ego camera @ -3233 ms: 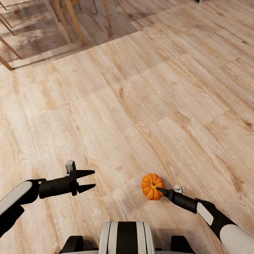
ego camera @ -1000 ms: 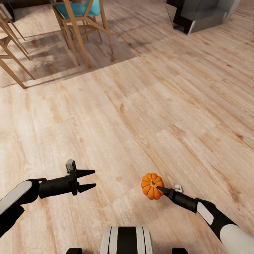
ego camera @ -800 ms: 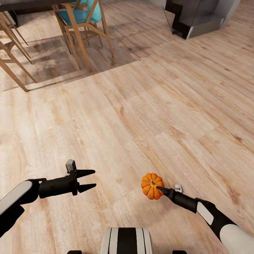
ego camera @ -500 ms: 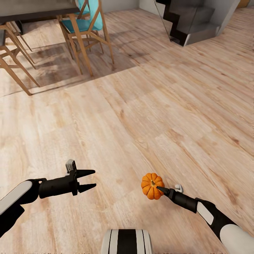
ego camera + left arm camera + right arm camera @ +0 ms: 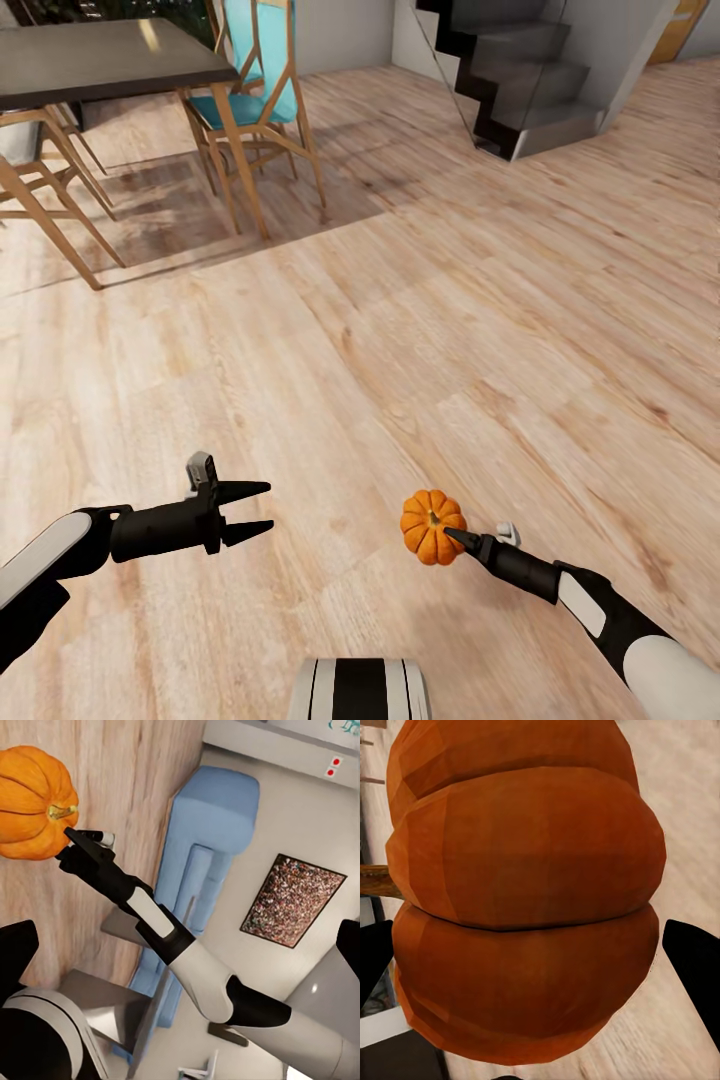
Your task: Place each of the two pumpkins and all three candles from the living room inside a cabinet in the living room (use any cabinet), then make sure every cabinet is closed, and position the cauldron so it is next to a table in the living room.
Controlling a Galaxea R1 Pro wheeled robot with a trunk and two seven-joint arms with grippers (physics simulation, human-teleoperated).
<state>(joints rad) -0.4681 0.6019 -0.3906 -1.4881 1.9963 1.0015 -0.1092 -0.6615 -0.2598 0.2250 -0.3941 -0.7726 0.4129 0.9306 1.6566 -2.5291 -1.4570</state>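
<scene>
Pale wood plank floor [image 5: 420,330]. Dark-topped table [image 5: 100,62] on tan wooden legs at far left. Teal-seated wooden chair [image 5: 250,95] beside it. Dark staircase [image 5: 515,85] at far right. Blue sofa [image 5: 206,870], speckled framed picture.

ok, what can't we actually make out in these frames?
- Head view: table top cut off by the left edge and chair back cut off by the upper edge.
- Right wrist view: pumpkin sits so close that it hides the floor beyond it.
- Head view: staircase upper steps cut off by the frame.
</scene>
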